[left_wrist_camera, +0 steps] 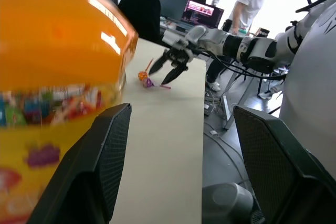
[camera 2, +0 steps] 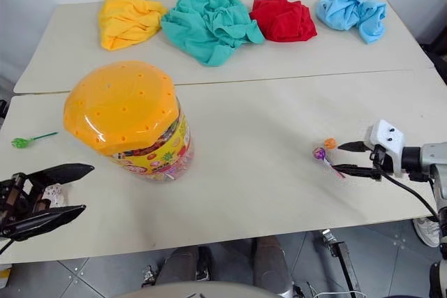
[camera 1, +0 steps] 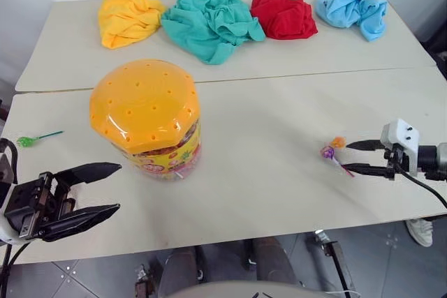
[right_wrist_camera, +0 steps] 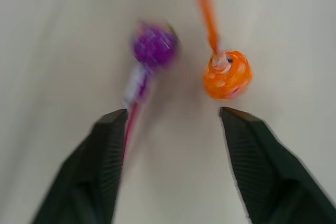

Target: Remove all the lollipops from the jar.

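At lower right the right gripper [camera 1: 356, 157], fingers apart, drops a purple lollipop [camera 1: 327, 152]; next, the parted left gripper [camera 1: 105, 190] likely steadies the jar [camera 1: 147, 118].

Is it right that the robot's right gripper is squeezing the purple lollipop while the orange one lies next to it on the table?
Not quite. The right gripper is open and squeezes nothing: the purple lollipop lies loose on the table beside the orange lollipop, as the right wrist view shows.
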Available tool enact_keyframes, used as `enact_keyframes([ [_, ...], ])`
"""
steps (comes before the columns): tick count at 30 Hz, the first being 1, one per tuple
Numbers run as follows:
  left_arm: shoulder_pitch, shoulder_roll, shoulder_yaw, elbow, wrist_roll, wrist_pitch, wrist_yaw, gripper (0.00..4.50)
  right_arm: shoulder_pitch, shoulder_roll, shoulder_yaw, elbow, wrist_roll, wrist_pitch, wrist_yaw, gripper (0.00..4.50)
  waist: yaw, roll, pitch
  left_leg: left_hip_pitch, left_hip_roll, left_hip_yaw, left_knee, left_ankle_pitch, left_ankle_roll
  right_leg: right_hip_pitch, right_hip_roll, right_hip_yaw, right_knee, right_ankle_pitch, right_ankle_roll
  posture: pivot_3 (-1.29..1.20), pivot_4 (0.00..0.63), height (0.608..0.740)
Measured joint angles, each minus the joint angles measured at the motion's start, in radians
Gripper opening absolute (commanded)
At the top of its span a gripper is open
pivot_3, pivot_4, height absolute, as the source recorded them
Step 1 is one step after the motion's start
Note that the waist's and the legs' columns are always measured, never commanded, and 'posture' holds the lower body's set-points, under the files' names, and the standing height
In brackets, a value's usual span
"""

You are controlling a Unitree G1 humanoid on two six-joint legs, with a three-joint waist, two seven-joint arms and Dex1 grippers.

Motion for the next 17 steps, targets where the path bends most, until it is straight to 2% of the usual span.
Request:
enact_keyframes([
  [1, 0.023, 0.0, 0.001, 0.022, 0.019, -0.003, -0.01, 3.3, -0.001, 0.012, -0.018, -0.021, 0.02, -0.007, 0.003, 4.36, 0.0, 0.0, 0.0, 0.001, 0.0, 0.0, 0.0, 0.0, 0.0, 0.0, 0.0, 0.0, 0.0, 0.0, 0.0, 0.0, 0.15, 0.74],
  [2, 0.044, -0.001, 0.003, 0.042, 0.043, -0.011, -0.018, 3.3, -0.007, 0.026, -0.03, -0.039, 0.038, -0.013, 0.003, 4.47, -0.001, 0.0, 0.0, 0.001, 0.0, 0.0, 0.0, 0.0, 0.0, 0.0, 0.0, 0.0, 0.0, 0.0, 0.0, 0.0, 0.15, 0.74],
  [5, 0.069, -0.001, 0.004, 0.109, 0.115, -0.042, -0.022, 3.3, -0.026, 0.065, -0.049, -0.098, 0.077, -0.03, 0.002, 4.47, -0.001, 0.0, 0.0, 0.001, 0.0, 0.0, 0.0, 0.0, 0.0, 0.0, 0.0, 0.0, 0.001, 0.0, -0.001, 0.0, 0.15, 0.74],
  [8, 0.027, -0.016, 0.004, 0.198, 0.27, -0.127, 0.102, 3.3, -0.026, 0.176, -0.077, -0.244, 0.171, -0.021, -0.037, 4.47, 0.006, 0.0, 0.0, 0.001, 0.0, -0.001, 0.0, 0.0, 0.0, 0.0, 0.0, 0.0, 0.002, 0.0, -0.001, 0.0, 0.15, 0.74],
  [10, -0.03, -0.072, 0.005, 0.237, 0.338, -0.19, 0.196, 3.3, -0.002, 0.231, -0.055, -0.341, 0.203, -0.013, -0.043, 4.47, 0.016, 0.001, -0.001, 0.001, 0.0, -0.001, -0.001, -0.001, 0.0, 0.0, 0.0, 0.0, 0.002, 0.0, -0.001, 0.0, 0.15, 0.74],
  [12, -0.063, -0.143, -0.022, 0.237, 0.419, -0.244, 0.314, 3.3, 0.007, 0.304, 0.018, -0.39, 0.174, -0.051, -0.04, 4.47, 0.022, -0.001, -0.003, 0.002, 0.0, 0.0, 0.0, -0.002, 0.001, 0.001, -0.001, 0.0, 0.005, 0.0, 0.0, 0.0, 0.15, 0.74],
  [14, -0.063, -0.194, -0.087, 0.214, 0.496, -0.289, 0.381, 3.3, -0.016, 0.386, 0.088, -0.355, 0.112, -0.105, -0.05, 4.47, 0.021, -0.003, -0.003, 0.002, 0.0, 0.002, 0.001, -0.003, 0.002, 0.001, -0.001, 0.0, 0.004, 0.001, 0.001, 0.0, 0.15, 0.74],
  [17, -0.058, -0.21, -0.154, 0.192, 0.562, -0.315, 0.434, 3.3, -0.067, 0.453, 0.141, -0.254, 0.039, -0.192, -0.073, 4.47, 0.022, -0.003, -0.004, 0.001, -0.001, 0.002, 0.002, -0.003, 0.003, 0.001, -0.002, 0.0, 0.004, 0.002, 0.002, 0.0, 0.15, 0.74],
])
